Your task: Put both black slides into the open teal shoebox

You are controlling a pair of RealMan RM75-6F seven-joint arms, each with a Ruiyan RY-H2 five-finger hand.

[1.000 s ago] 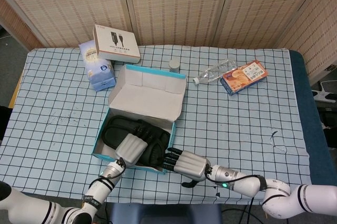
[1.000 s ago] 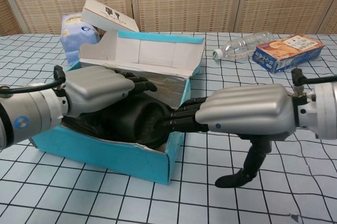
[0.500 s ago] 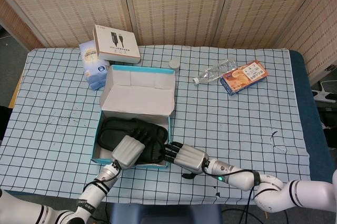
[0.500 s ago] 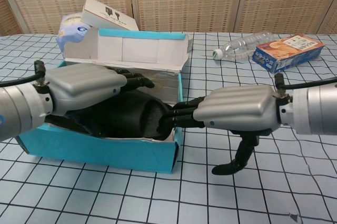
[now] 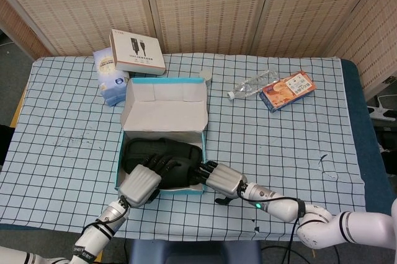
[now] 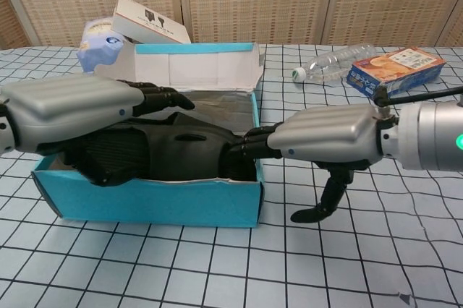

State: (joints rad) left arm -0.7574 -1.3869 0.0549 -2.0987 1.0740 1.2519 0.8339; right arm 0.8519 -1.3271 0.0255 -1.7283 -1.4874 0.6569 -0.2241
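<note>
While the black slides (image 5: 162, 155) are seen lying inside the open teal shoebox (image 6: 152, 202), the left hand (image 5: 140, 183) hovers over them with fingers extended, gripping nothing. The right hand (image 5: 221, 180) is reaching over the shoebox's right wall, fingertips against the slides, holding nothing.

The left hand (image 6: 79, 105) and right hand (image 6: 325, 142) have smooth silver-grey backs, black fingers, thin black cables and shiny white arms.

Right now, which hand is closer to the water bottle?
Right. The right hand is at the shoebox's near corner, below the bottle; the left hand is farther left.
</note>
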